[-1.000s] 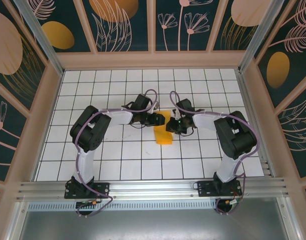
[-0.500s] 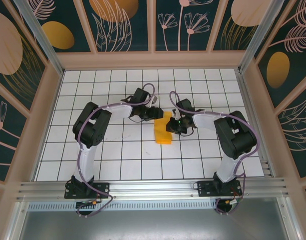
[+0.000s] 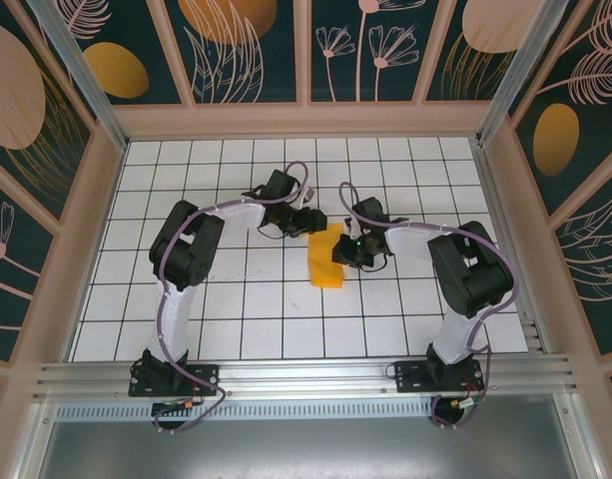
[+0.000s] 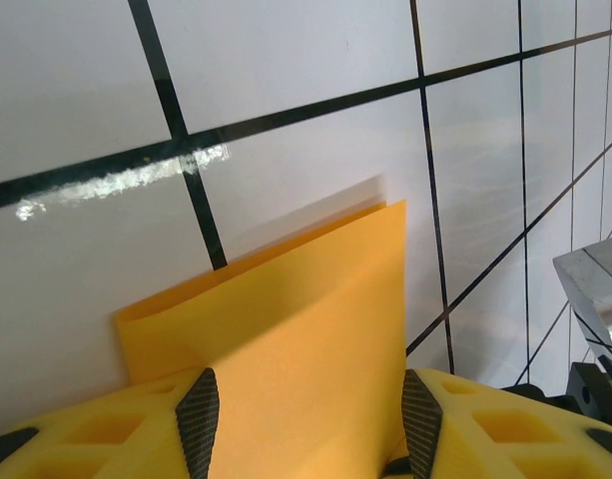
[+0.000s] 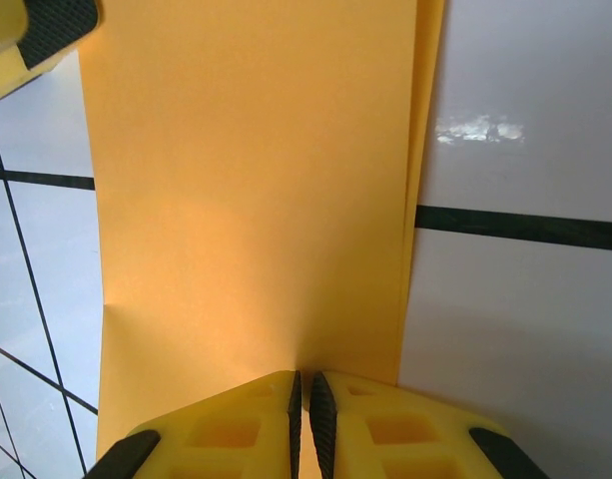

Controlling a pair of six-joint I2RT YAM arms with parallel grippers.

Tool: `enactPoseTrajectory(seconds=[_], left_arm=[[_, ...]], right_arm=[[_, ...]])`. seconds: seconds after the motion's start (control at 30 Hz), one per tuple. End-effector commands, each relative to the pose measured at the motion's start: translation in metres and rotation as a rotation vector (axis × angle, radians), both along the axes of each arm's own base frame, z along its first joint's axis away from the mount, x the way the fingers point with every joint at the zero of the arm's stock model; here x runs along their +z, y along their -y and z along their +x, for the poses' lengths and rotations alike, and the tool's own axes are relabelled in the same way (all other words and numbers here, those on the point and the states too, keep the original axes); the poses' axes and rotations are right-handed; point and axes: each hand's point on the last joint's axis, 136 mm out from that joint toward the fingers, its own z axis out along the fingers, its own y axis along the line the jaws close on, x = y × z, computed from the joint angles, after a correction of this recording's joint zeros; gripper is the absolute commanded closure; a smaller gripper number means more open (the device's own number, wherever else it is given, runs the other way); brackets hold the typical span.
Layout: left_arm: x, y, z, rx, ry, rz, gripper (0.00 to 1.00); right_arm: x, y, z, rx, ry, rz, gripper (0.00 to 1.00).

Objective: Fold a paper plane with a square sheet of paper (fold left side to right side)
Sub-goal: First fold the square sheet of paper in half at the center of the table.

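1. The sheet of paper (image 3: 326, 265) lies folded into a narrow orange-yellow rectangle near the middle of the white gridded table (image 3: 236, 299), between the two arms.
2. In the right wrist view the sheet of paper (image 5: 256, 200) shows two layers, with the lower one peeking out along the right edge.
3. The right gripper (image 3: 342, 249) sits at the paper's right long edge. Its jaws (image 5: 306, 409) are pinched almost together on top of the sheet, pressing it down.
4. The left gripper (image 3: 311, 222) is at the paper's far end.
5. In the left wrist view the left gripper (image 4: 309, 424) stands about half open, its dark pads (image 4: 197, 419) apart. The sheet (image 4: 286, 299) runs between them, and whether the pads touch it cannot be told.
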Motion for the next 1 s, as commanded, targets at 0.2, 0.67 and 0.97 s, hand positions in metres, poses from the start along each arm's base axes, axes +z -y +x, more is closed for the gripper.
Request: enactPoseTrajectory(seconds=[0.2,0.67,0.97], left_arm=[[-0.023,-0.025,0.061,0.101,0.104,0.106,0.44],[0.082,-0.039,0.019,0.097,0.238,-0.032,0.41],[0.034,-0.001,-0.042,-0.007,0.1,-0.087,0.42]], right_arm=[[-0.046,0.038,-0.03,-0.023,-0.12,-0.207,0.82],[-0.04,0.034,-0.023,-0.027,-0.097,-0.186,0.81],[-0.041,0.032,-0.023,-0.024,-0.096,-0.179,0.81]])
